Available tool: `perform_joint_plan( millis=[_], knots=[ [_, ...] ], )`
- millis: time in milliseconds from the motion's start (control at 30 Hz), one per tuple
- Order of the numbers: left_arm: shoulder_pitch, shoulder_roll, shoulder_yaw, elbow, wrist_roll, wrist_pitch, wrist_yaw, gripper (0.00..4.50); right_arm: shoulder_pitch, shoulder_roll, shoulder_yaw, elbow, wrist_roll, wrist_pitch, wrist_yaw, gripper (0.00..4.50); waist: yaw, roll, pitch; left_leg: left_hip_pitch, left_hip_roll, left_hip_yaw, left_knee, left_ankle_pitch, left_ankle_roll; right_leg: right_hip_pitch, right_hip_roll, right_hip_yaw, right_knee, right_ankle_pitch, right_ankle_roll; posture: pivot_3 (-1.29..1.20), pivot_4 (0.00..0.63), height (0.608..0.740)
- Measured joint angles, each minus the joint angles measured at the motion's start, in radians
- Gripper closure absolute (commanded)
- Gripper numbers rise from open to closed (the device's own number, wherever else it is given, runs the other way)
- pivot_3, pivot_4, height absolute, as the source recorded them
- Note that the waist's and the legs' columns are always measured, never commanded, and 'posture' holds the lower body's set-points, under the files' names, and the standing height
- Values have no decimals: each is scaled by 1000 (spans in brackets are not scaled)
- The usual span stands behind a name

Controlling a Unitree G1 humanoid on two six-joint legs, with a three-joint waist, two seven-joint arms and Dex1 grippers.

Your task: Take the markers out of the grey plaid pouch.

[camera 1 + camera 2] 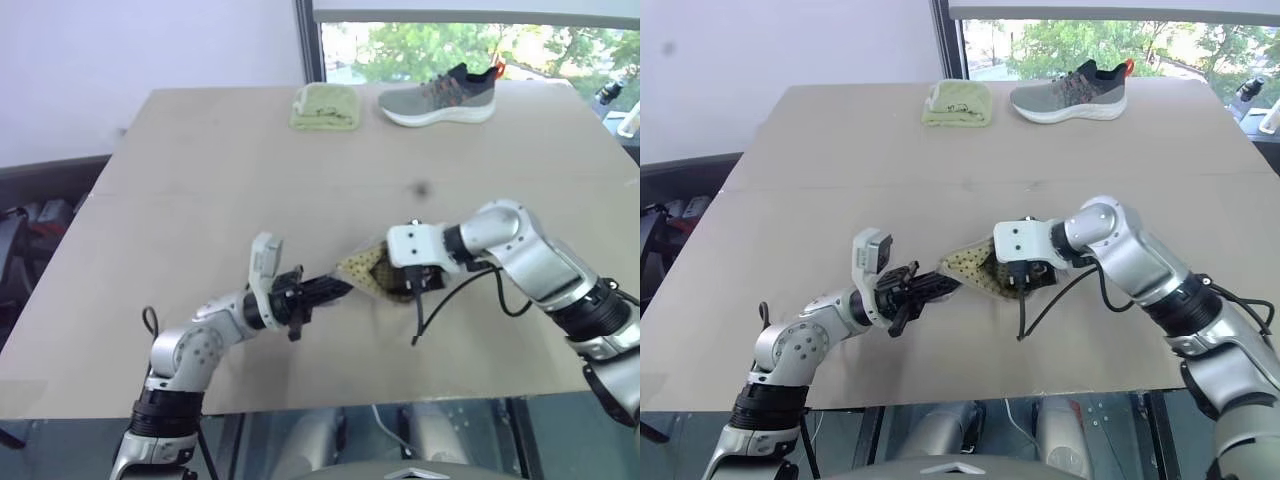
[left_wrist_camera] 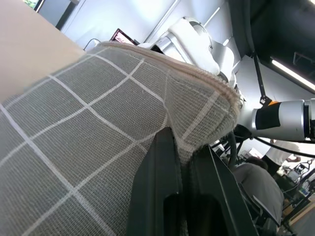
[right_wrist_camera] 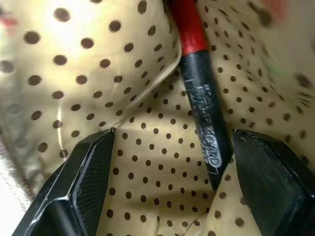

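The grey plaid pouch (image 2: 88, 147) hangs above the table between my two arms, its mouth showing tan dotted lining (image 1: 365, 270). My left gripper (image 1: 335, 288) is shut on the pouch's edge near the seam (image 2: 184, 142). My right gripper (image 3: 172, 137) is inside the pouch mouth and stands open, its fingers (image 3: 93, 162) spread wide over the lining. One of the markers (image 3: 204, 128), black-bodied with a red cap, lies on the lining between the fingers, close to one of them. From the head views the right fingertips are hidden inside the pouch (image 1: 965, 265).
A grey shoe (image 1: 440, 97) and a folded yellow-green cloth (image 1: 325, 107) lie at the far edge of the tan table (image 1: 200, 200). A black cable (image 1: 440, 300) loops down from my right wrist over the table's near part.
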Motion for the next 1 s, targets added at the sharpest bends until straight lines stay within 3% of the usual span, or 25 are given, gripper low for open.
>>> perform_joint_plan(
  millis=[233,467,600,800,1000],
  knots=[
    [2,-8,3,22,5,7,6,4500,-27,105,13,157,-72,-127,-51,605,-1,0,0,0,0,0,0,0,0,0,1,0,0,0,0,0,150,740],
    [3,-20,9,14,1,7,-6,4500,-8,242,-67,200,-11,-126,-106,605,-4,0,0,1,1,0,0,0,0,0,2,0,1,0,0,0,150,740],
    [19,-22,11,14,2,4,-5,4500,-20,247,-59,282,-93,-244,-187,605,-1,0,0,1,0,0,0,0,0,-1,4,0,0,0,0,0,150,740],
    [32,-22,2,-5,1,9,-12,4500,12,255,-66,280,-57,-347,-150,605,-3,0,0,1,0,0,0,0,0,0,4,0,0,0,0,0,150,740],
    [30,-24,2,-5,1,11,-13,4500,40,231,-66,273,-26,-457,-54,3175,-2,0,0,1,0,0,0,0,0,0,4,0,0,0,0,0,150,740]
  ],
)
